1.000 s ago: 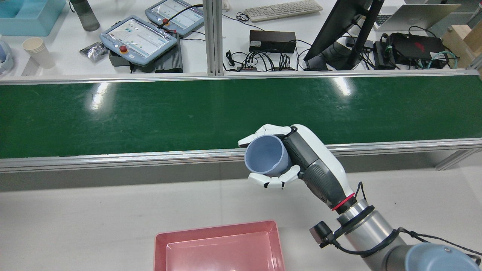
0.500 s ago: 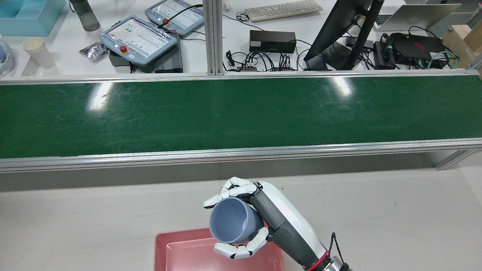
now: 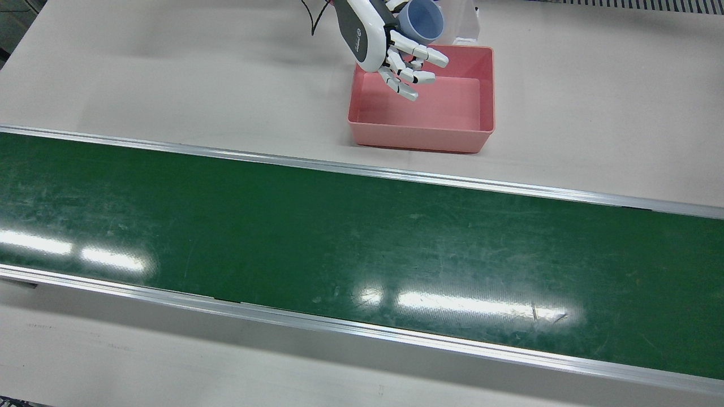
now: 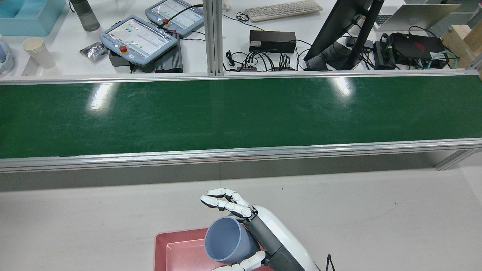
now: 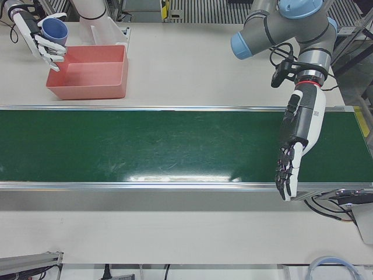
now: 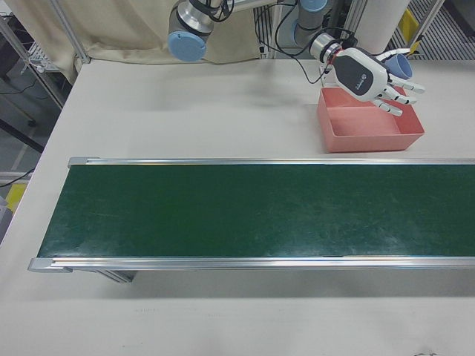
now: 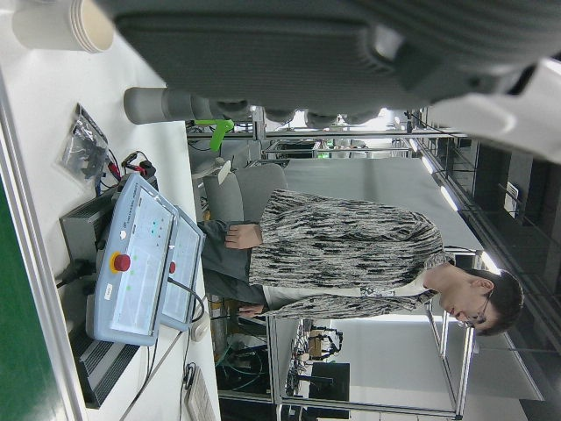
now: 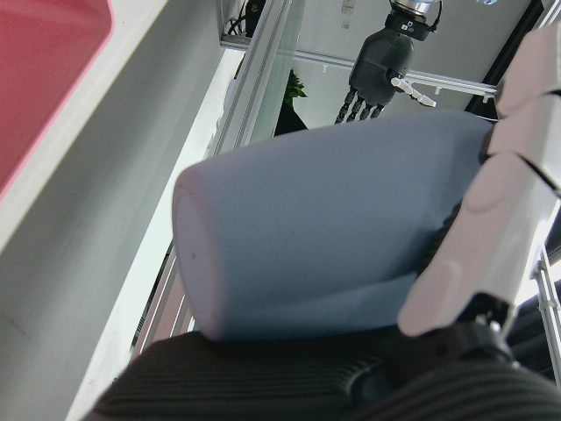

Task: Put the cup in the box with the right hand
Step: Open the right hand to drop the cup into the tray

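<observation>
The blue-grey cup [image 4: 224,241] stands roughly upright against the palm of my right hand [image 4: 265,233], mouth up. The long fingers [image 4: 226,199] are spread straight and stand off the cup; only the thumb [image 4: 241,265] sits at its side. Hand and cup [image 3: 423,20] hover over the back edge of the pink box [image 3: 421,135], which holds nothing. The right hand view shows the cup [image 8: 324,228] resting against the dark palm. My left hand [image 5: 289,169] is held open, fingers nearly level, over the belt's near rail, far from the box [image 5: 87,90].
The green conveyor belt [image 4: 241,113] runs across the table between the box and the operators' desk. That desk carries teach pendants [image 4: 137,37], a monitor [image 4: 339,34] and paper cups [image 4: 37,51]. A person [image 7: 351,254] stands beyond it.
The right hand carried the cup back from the belt's rail to above the box. Its fingers, curled around the cup before, have now straightened off it.
</observation>
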Robot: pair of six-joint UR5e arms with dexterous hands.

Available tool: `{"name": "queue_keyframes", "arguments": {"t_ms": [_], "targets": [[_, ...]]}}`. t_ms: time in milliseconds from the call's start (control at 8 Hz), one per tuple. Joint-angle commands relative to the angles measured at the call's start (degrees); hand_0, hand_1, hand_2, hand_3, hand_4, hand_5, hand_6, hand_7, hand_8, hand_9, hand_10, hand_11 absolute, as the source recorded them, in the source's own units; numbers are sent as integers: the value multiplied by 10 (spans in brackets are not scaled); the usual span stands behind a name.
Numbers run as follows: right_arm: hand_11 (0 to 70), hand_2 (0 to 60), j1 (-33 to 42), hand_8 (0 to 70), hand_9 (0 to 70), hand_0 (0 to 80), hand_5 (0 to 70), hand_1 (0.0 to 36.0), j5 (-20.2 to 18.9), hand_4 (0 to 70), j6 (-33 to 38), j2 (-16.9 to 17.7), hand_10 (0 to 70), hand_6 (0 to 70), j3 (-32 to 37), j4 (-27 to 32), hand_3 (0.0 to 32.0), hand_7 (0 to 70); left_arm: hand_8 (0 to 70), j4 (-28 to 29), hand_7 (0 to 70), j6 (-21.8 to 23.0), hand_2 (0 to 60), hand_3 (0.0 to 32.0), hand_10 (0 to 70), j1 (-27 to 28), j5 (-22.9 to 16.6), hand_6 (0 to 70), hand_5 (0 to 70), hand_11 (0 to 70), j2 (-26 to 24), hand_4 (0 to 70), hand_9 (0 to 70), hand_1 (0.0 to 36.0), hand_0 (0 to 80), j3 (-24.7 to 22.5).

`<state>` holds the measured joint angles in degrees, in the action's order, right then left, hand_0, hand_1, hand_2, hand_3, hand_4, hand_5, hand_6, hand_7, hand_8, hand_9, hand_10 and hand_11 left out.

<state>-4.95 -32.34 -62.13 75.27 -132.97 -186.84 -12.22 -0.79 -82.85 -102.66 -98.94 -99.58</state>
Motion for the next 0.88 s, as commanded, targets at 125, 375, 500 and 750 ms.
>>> {"name": "queue_keyframes", "arguments": {"t_ms": [125,375,500,750], "targets": [[0,0,12,50,54,484,51,130,-6,0,42,9,0,0,0,1,44,0,0,0,0,0,0,0,0,0,0,0,0,0,0,0,0,0,0,0],[0,0,55,59,64,503,62,172,-10,0,109,55,0,0,-21,-3,62,0,0,0,0,0,0,0,0,1,0,0,0,0,0,0,0,0,0,0],[0,0,92,62,70,509,65,181,-18,0,167,92,0,4,-32,-5,38,0,0,0,0,0,0,0,0,0,0,0,0,0,0,0,0,0,0,-1],[0,0,191,67,80,521,65,178,-73,0,266,151,0,21,-33,-15,0,21,0,0,0,0,0,0,0,0,0,0,0,0,1,0,0,0,0,-1]]}}
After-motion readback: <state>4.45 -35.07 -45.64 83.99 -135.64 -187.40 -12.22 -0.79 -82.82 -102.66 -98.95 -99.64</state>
